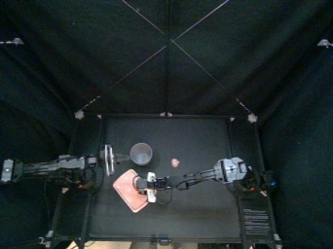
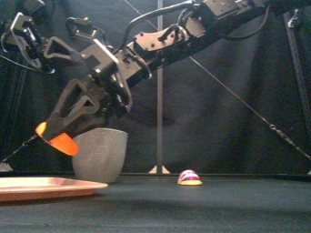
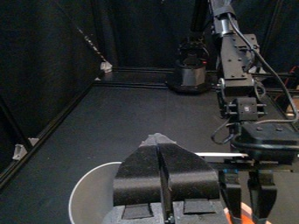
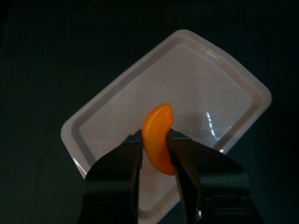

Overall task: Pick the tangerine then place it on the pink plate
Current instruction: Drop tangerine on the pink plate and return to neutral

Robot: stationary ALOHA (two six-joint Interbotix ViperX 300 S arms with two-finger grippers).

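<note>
Above pink plate (image 4: 216, 83), tangerine (image 4: 158, 138) in right jaws

Legible text, labels, brands, numbers, signs — none can be read in any view; nothing to enter.
</note>
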